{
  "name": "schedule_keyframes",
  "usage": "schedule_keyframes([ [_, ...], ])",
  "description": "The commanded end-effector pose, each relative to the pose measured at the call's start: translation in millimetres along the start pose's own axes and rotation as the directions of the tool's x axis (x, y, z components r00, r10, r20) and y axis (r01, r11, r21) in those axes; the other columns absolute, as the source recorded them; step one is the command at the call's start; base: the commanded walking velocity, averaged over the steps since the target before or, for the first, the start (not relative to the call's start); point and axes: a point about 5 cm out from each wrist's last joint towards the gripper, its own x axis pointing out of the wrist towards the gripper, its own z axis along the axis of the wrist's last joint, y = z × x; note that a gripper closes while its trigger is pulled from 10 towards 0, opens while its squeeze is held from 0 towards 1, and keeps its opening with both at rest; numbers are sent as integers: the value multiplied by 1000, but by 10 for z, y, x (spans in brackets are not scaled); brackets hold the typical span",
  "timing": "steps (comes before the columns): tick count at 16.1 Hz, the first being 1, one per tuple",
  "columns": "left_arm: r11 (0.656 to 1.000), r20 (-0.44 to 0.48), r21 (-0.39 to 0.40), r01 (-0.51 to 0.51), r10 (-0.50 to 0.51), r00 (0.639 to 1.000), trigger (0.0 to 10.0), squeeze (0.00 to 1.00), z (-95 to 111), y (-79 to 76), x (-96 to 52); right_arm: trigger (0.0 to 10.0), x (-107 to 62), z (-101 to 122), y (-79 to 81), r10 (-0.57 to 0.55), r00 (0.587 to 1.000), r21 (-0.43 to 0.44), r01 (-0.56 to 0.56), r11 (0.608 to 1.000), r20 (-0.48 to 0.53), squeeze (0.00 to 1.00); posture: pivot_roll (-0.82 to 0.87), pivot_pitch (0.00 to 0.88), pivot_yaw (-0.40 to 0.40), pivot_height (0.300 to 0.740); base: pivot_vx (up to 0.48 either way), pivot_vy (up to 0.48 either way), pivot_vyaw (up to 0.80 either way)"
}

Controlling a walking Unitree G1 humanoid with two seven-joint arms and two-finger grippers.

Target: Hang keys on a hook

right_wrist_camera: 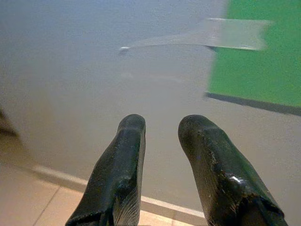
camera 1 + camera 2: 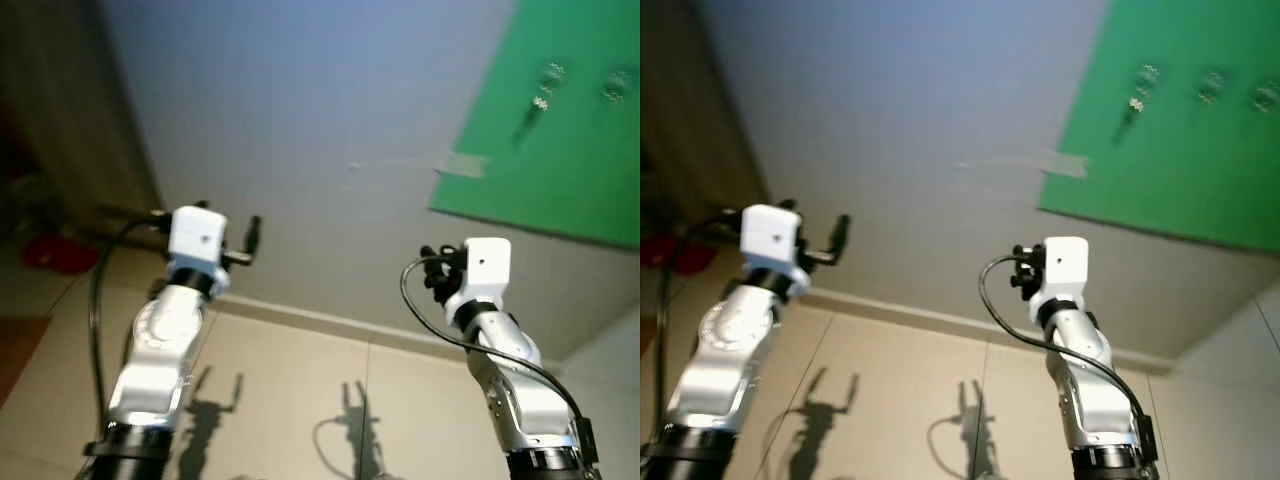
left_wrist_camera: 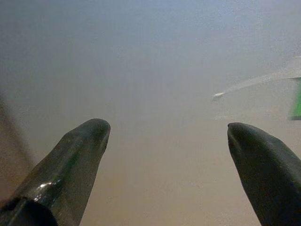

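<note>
A big, smooth grey-white wall (image 2: 300, 120) faces the robot, and it looks plain and flat. Below it lies a floor (image 2: 290, 400) of large pale tiles, with a light strip running along the bottom of the wall and soft shadows of the arms on the tiles. High on the right side of the wall is a flat green board (image 2: 560, 130), and a piece of clear tape (image 1: 235, 34) holds down its corner. Small shiny hooks (image 2: 1212, 86) stick out of the board in a row, and the keys (image 2: 1132, 108) already hang from the leftmost one (they are blurry, so their shape is hard to tell). Both silver arms are raised toward the wall, well below the board. The left end effector (image 3: 167, 136) has its two rounded black fingers spread wide, with nothing between them. The right end effector (image 1: 162, 127) has its fingers close together with a narrow gap, also holding nothing.
</note>
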Motion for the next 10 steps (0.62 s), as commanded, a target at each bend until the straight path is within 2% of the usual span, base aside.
schedule_keyframes([
  [1,1000,-9,6,4,-4,1000,10000,0,0,-8,22,10000,1,47,-55,-33,999,-3,33,999,19,0,-45,0,-41,740,0,0,-800],
  [4,1000,-15,-1,3,-3,1000,10000,0,-13,-27,33,10000,0,64,-78,-51,998,-4,52,999,26,0,-45,0,-45,740,0,0,-800],
  [7,999,-44,-42,-6,4,999,10000,0,-41,-11,22,10000,-3,153,-141,-101,993,-40,104,994,65,0,-50,0,-49,740,0,0,-800],
  [10,1000,-42,-5,5,-5,999,10000,0,-43,-16,13,10000,-6,139,-164,-111,992,-41,113,993,56,0,-48,0,-51,740,0,0,-800],
])
